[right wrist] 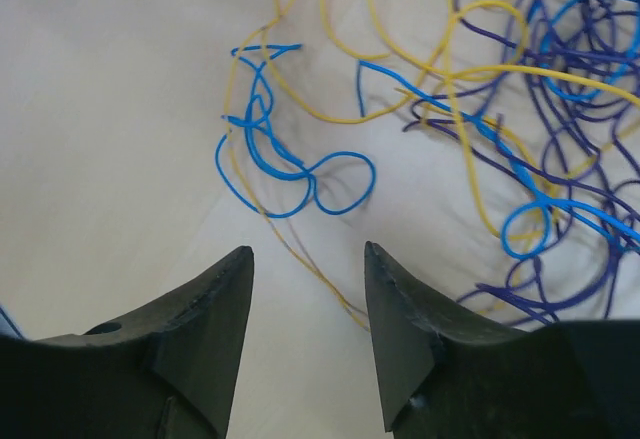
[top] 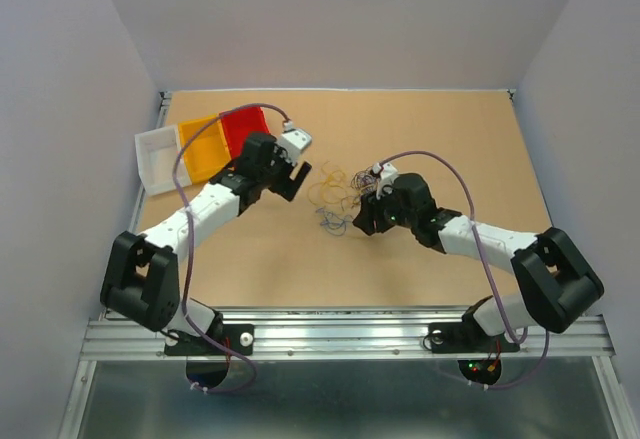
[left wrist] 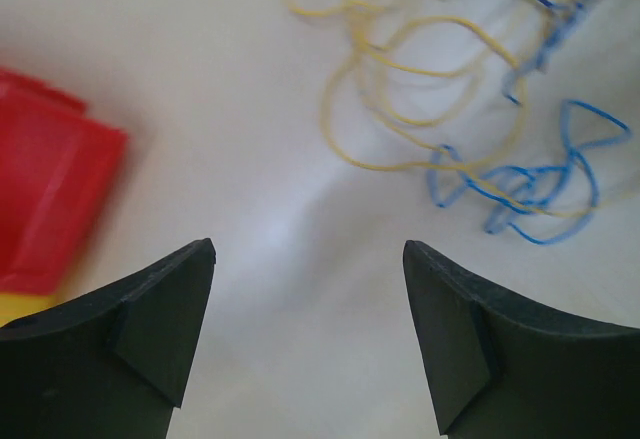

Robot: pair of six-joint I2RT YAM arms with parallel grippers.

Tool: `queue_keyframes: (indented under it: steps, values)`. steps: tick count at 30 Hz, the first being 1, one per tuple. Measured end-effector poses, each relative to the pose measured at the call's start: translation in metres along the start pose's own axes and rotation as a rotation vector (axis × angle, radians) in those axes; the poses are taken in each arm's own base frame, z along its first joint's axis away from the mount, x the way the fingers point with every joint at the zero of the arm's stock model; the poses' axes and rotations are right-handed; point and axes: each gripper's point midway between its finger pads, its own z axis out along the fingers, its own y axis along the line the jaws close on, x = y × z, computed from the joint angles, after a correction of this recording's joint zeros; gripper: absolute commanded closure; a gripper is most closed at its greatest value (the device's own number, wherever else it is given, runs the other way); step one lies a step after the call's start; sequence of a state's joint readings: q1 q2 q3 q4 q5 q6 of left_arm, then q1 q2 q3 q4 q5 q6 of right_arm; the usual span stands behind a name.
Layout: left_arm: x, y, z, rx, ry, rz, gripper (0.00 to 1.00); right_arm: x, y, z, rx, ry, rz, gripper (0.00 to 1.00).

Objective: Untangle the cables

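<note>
Top view: cables (top: 338, 194) in a tangled heap at mid-bench (top: 450, 139); left hand (top: 292, 181) at their 9 o'clock, right hand (top: 365, 221) at 4 o'clock.
Left wrist: hand released, nothing between its tips; cables at 1 o'clock, red tray (left wrist: 50, 199) at 9 o'clock.
Right wrist: hand released; cables from 12 to 3 o'clock.

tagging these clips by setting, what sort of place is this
Likely a robotics lab test cell: a left arm and right arm bolted to a metal rail, plain pale walls boxing in the brown table, and coloured bins set out.
</note>
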State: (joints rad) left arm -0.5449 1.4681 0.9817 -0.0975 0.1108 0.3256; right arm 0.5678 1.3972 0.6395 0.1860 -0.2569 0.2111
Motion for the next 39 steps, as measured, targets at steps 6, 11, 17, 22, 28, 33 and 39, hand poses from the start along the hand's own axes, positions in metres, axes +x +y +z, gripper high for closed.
queue_keyframes:
  steps: [6,11,17,22,28,33,39]
  values:
    - [-0.044,0.071,-0.050,-0.180,-0.236,-0.118,0.08,0.014,0.042,0.029,-0.069,0.090,-0.156,0.43]
    - [-0.049,0.071,-0.053,-0.170,-0.274,-0.129,0.08,0.040,0.047,0.060,-0.032,0.207,-0.225,0.46]
    - [-0.040,0.076,-0.048,-0.165,-0.255,-0.153,0.08,0.041,0.034,0.068,0.034,0.236,-0.248,0.77]
    - [-0.039,0.071,-0.044,-0.128,-0.253,-0.151,0.08,0.040,0.026,0.066,0.079,0.240,-0.254,0.99]
    - [-0.036,0.043,-0.031,0.001,-0.240,-0.081,0.08,-0.001,0.037,0.034,0.096,0.098,-0.234,1.00]
    - [-0.029,0.006,-0.019,0.103,-0.202,0.002,0.08,-0.051,0.058,0.000,0.051,-0.109,-0.206,1.00]
    - [-0.013,-0.066,-0.004,0.235,-0.145,0.161,0.08,-0.069,0.043,-0.009,0.137,-0.194,-0.129,0.99]
